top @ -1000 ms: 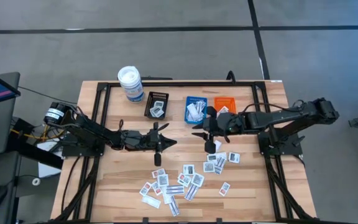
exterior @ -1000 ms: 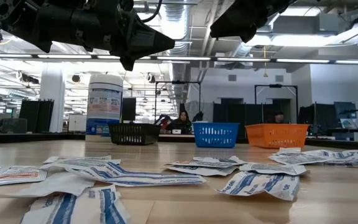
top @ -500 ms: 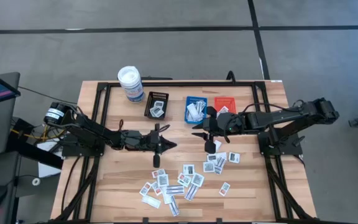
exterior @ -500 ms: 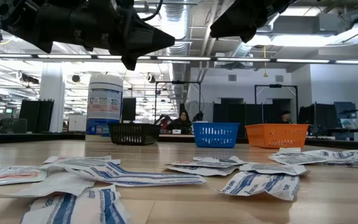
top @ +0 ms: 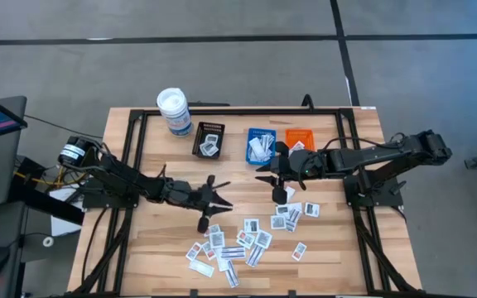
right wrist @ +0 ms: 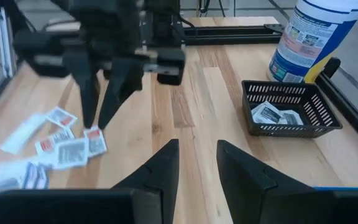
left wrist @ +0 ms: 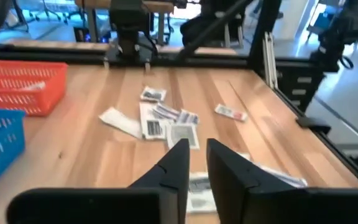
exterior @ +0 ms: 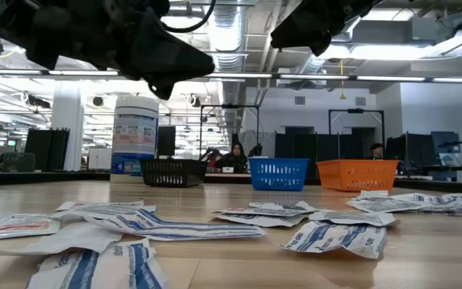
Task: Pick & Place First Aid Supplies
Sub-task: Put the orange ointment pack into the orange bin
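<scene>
Above a wooden table [top: 156,248], the left gripper [top: 204,222] hovers over scattered first aid packets [top: 243,240], fingers slightly parted and empty. The right gripper [top: 279,194] hangs near the blue tray [top: 261,146], narrowly parted, holding nothing. More packets lie in the trays.

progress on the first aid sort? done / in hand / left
Done: a few packets lie in the black tray and blue tray.
In hand: nothing held; left gripper hangs open above the pile's far edge, right gripper waits, open and empty, by the blue tray.
Left: most packets are loose on the table.
</scene>
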### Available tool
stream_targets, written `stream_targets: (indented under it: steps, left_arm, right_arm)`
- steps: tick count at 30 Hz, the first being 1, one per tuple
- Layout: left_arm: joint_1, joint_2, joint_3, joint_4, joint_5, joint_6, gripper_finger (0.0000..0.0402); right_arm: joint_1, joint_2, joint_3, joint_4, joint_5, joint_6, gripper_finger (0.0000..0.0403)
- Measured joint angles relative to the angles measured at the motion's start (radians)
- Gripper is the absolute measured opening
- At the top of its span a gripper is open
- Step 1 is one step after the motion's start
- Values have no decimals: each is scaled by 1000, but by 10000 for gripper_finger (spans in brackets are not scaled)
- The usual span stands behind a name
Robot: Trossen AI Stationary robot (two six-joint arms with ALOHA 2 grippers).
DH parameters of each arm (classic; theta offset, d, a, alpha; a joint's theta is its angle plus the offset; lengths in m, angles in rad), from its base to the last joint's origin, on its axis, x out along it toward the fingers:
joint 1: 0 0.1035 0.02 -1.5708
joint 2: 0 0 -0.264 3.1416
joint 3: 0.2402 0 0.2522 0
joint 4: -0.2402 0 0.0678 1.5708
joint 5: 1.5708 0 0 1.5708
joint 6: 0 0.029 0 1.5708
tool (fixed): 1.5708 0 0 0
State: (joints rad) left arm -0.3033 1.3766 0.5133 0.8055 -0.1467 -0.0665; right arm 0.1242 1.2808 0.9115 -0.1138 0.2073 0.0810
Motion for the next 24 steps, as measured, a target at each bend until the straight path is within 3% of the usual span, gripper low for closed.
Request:
stream_targets:
  steps: [3, 12, 20, 24]
  left_arm:
    - [-36, 0, 0, -60, -37, -41, 75]
    - [-137, 0, 0, -389, -102, -346, 86]
    - [-204, 0, -37, -445, -110, -435, 86]
    - [-226, 0, -86, -449, -168, -444, 86]
  right_arm:
    - [0, 0, 0, 1, 0, 94, 102]
    - [5, 0, 0, -29, -32, 96, 102]
    - [-25, 1, 0, 37, -26, 96, 102]
    - [-47, 1, 0, 45, -26, 129, 102]
